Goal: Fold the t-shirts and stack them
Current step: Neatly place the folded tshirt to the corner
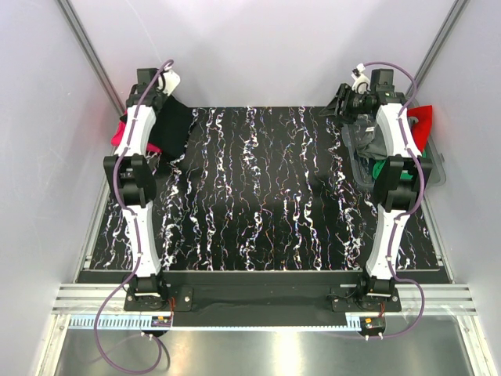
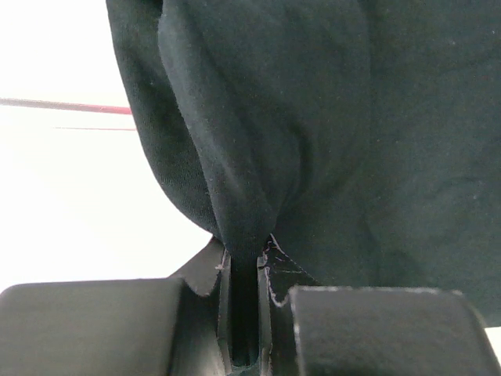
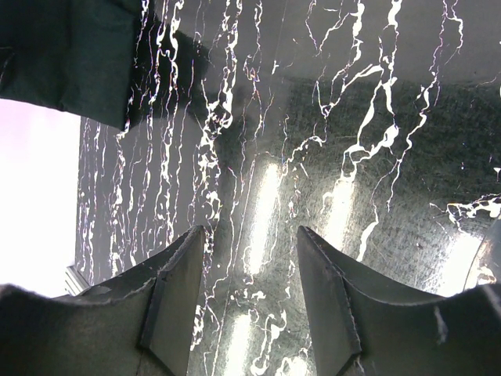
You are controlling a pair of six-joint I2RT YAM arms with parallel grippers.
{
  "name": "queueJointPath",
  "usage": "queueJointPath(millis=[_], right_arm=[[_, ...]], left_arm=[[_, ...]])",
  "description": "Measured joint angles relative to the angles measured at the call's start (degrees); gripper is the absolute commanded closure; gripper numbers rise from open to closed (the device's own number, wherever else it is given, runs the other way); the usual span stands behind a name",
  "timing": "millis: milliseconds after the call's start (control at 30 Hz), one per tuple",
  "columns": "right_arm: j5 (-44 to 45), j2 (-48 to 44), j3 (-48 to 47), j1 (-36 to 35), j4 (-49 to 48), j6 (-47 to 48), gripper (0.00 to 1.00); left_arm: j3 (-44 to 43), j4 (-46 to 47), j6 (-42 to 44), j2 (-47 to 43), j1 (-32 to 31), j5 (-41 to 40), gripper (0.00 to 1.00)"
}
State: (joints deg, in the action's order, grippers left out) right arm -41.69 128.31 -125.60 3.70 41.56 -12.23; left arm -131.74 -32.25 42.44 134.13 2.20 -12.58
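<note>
My left gripper (image 1: 162, 97) is at the far left corner, shut on a fold of the large black t-shirt (image 1: 175, 127), which hangs from it down to the table. In the left wrist view the black cloth (image 2: 313, 117) is pinched between the jaws of the left gripper (image 2: 246, 252). A pink-red t-shirt (image 1: 119, 135) lies beside the left arm at the table's edge. My right gripper (image 1: 339, 103) is open and empty above the far right of the table; in its wrist view (image 3: 250, 231) only the table shows between the fingers, with the black shirt (image 3: 63, 55) far off.
A bin (image 1: 438, 177) at the right edge holds a grey t-shirt (image 1: 368, 138), a green one (image 1: 381, 168) and a red one (image 1: 423, 121). The black marbled table (image 1: 258, 196) is enclosed by white walls at the back and both sides.
</note>
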Motion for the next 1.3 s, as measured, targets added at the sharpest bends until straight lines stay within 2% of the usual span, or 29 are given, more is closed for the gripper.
queueJointPath(millis=[667,1300], right_arm=[[0.02,-0.22,1.57,0.0,-0.31,-0.68,0.42],[0.22,-1.07,3.93,0.0,-1.22,-0.63,0.42]], left_arm=[[-3.52,0.76,-0.68,0.0,1.62,-0.63,1.0],[-1.75,8.31,2.21,2.8,2.75,-7.85,1.0]])
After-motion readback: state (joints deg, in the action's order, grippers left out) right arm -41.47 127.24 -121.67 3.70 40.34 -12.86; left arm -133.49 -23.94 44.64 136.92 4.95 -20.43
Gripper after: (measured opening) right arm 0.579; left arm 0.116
